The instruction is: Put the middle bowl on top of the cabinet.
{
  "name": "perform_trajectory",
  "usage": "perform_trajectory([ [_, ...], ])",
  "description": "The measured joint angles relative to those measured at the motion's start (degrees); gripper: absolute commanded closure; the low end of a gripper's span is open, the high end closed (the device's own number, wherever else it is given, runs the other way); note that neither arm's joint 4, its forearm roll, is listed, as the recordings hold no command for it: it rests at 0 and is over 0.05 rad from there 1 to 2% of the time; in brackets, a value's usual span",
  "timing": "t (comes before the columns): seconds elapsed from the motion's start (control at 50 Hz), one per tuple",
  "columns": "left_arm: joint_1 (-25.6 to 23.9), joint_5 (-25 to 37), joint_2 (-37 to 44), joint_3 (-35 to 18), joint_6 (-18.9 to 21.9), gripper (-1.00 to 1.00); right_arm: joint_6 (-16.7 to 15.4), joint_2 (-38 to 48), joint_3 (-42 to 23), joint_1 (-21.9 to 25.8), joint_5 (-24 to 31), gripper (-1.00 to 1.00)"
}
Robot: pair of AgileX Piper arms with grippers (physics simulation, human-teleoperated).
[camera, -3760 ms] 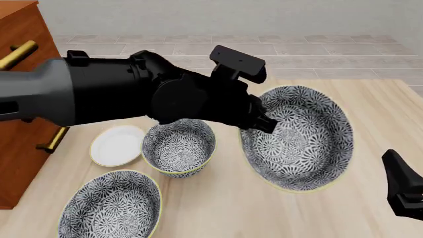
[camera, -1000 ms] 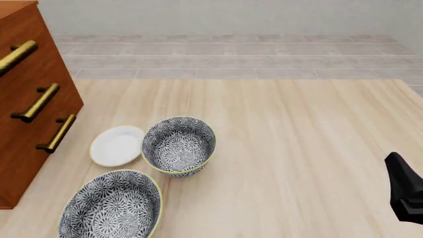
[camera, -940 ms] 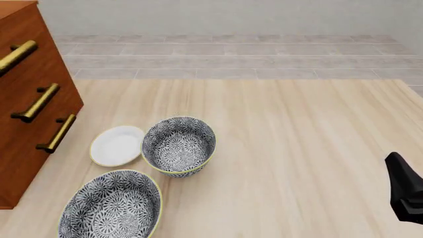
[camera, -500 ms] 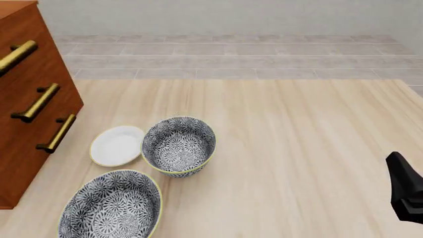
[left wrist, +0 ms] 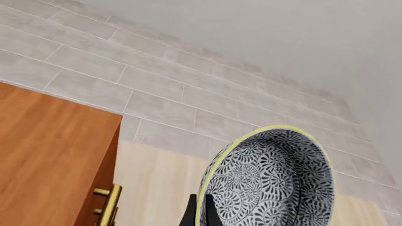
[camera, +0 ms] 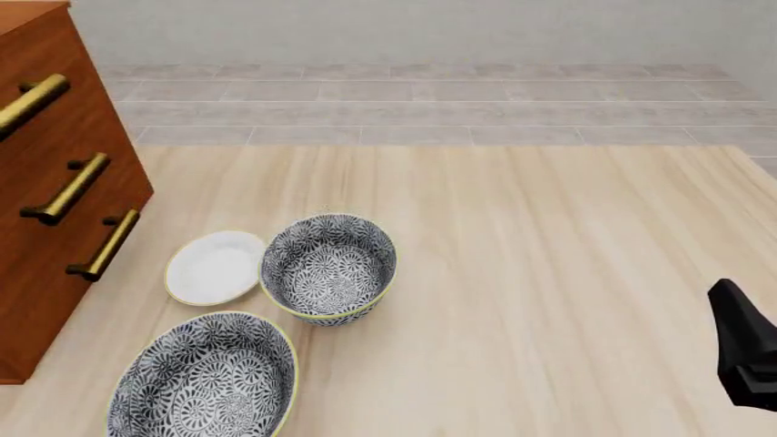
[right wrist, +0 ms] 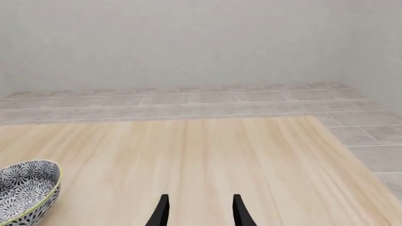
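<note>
In the left wrist view the middle bowl, floral grey-and-white with a yellow-green rim, hangs tilted in the air. My left gripper is shut on its rim, one dark finger on each side of the wall. The cabinet shows its flat reddish-brown top below and beside the bowl, which is apart from it. In the front view the cabinet stands at the left edge; the left arm and its bowl are out of that view. My right gripper is open and empty over bare table.
Two more patterned bowls sit on the table: a deep one near the middle and a wider one at the front left. A small white plate lies between the deep bowl and the cabinet. The right arm is at the right edge.
Since 3.8 s ago the left arm with the bowl has left the front view. Over the last second nothing in the front view has moved.
</note>
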Motion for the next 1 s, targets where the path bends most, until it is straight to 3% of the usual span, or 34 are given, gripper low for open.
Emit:
perform_trajectory([
  [0.52,5.32,0.05,0.87,-1.05,-6.13,1.0,0.1,0.0,0.0,0.05,0.12,-1.0],
  [1.0,8.99,-0.61,1.58,-1.69,-9.13,1.0,0.19,-0.01,0.01,0.1,0.39,-1.0],
])
